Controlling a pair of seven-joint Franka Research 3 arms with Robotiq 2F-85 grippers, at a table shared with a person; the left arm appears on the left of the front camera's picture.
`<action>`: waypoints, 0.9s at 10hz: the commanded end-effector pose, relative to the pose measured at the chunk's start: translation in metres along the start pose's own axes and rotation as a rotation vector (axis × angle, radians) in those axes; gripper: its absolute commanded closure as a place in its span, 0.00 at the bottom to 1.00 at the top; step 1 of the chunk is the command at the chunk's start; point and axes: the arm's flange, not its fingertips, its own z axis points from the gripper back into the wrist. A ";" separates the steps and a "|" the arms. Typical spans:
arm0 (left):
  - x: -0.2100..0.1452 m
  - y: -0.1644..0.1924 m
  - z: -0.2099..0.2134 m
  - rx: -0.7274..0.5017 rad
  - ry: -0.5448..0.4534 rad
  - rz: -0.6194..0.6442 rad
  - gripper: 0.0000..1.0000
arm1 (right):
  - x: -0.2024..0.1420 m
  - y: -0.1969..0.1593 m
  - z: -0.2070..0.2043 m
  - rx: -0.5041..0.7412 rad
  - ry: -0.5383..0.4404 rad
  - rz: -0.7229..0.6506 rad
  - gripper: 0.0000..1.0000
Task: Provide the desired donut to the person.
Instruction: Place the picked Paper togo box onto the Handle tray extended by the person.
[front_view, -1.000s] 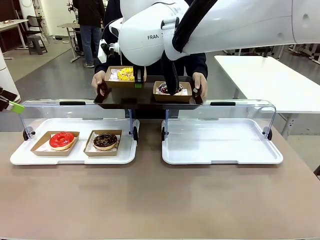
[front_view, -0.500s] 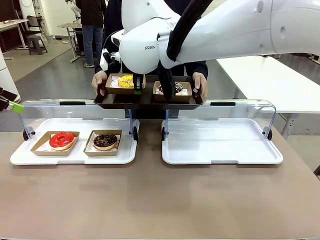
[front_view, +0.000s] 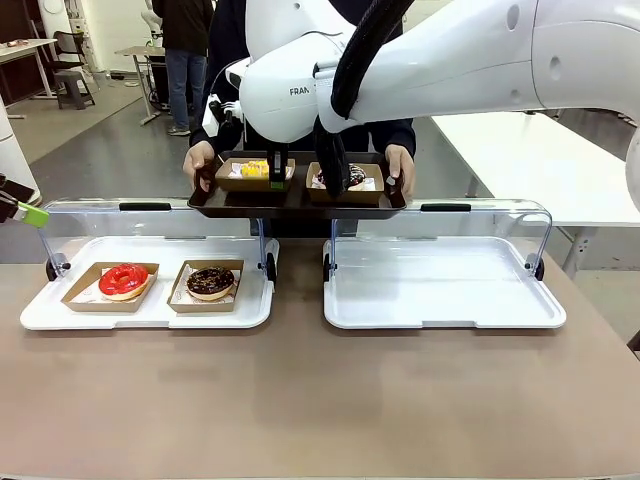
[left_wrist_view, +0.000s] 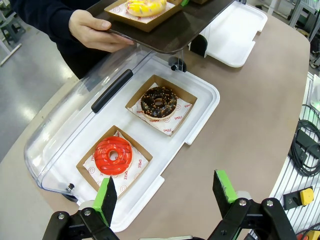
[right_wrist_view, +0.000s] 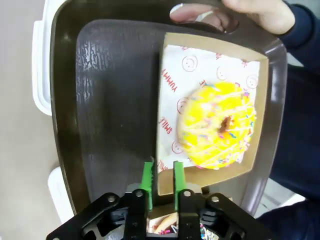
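While person (front_view: 300, 60) holds tray (right_wrist_view: 100, 100), right gripper (right_wrist_view: 162, 176) narrowly straddles yellow-donut box (right_wrist_view: 210, 107) edge; left gripper (left_wrist_view: 165, 192) wide.

The dark serving tray (right_wrist_view: 100, 100) the person (front_view: 400, 130) holds looks like plastic, matt with a grainy patch. The yellow donut (right_wrist_view: 217, 125) has a glossy glaze with sprinkles and sits in a brown cardboard box (right_wrist_view: 212, 182) lined with printed white paper. The red donut (left_wrist_view: 113, 155) shines wet; the chocolate donut (left_wrist_view: 158, 101) is duller. The display tray (left_wrist_view: 202, 112) is smooth white plastic under a clear, glossy lid (left_wrist_view: 75, 115). The tabletop (front_view: 320, 400) is matt tan laminate
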 end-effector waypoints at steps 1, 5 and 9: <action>-0.001 0.001 0.000 -0.007 -0.011 0.005 0.00 | -0.003 -0.001 0.006 0.040 0.034 -0.042 0.00; -0.001 0.001 0.000 -0.007 -0.011 0.005 0.00 | -0.004 -0.004 0.012 0.070 0.018 -0.037 0.00; -0.001 0.001 0.000 -0.007 -0.011 0.005 0.00 | -0.004 -0.004 0.019 0.080 0.029 -0.038 0.00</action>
